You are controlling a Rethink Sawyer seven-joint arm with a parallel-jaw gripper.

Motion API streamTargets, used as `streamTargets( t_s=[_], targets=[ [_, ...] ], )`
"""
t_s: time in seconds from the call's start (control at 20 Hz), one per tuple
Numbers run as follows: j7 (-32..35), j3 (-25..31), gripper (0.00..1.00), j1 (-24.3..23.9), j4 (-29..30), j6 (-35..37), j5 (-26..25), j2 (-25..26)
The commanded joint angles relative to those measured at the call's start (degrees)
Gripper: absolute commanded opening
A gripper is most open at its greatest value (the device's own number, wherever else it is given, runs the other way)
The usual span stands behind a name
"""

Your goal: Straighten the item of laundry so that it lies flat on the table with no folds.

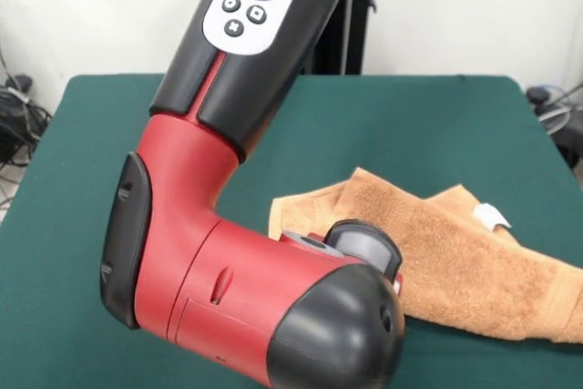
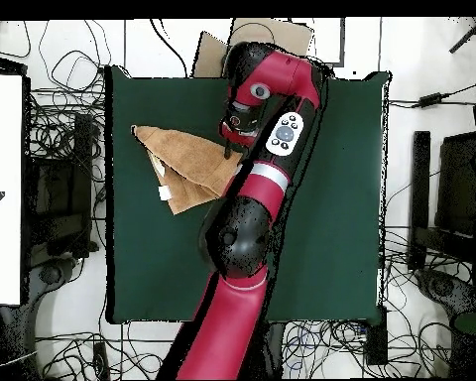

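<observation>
towel [image 1: 455,252]: folded, bunched, white tag [image 1: 490,216] up, lying on table [image 1: 410,125]
arm [image 1: 209,252]: bent over the towel's edge
gripper: visible from overhead, can't tell if open

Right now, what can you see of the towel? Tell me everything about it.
The towel is light orange-tan terry cloth, not flat: it is folded over itself into a rough wedge, with layers overlapping and a ridge across its middle. A small white tag sticks out at one edge. It lies on the green table, toward one side edge. The red arm covers its end in both views, so any contact there is hidden.
</observation>
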Motion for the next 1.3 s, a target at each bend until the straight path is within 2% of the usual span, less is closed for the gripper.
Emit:
streamTargets(
  t_s=[0.05, 0.25, 0.55, 0.75, 1.0, 1.3],
  targets=[
    [-12.69, -1.53, 1.0, 1.49, -2.38, -2.67, -1.43, 3.5],
    [-13.51, 1.43, 1.0, 1.77, -2.12, -4.46, -3.46, 4.41],
    [-13.03, 9.53, 1.0, 3.52, -1.45, -8.52, -7.14, 5.98],
    [-12.14, 13.74, 1.0, 4.73, -0.97, -7.49, -10.75, 6.42],
    [-10.88, 22.6, 1.0, 7.37, 1.01, -3.53, -19.43, 6.91],
    [-12.99, 34.15, 1.0, 10.68, 4.31, -2.57, -31.14, 5.99]
  ],
)
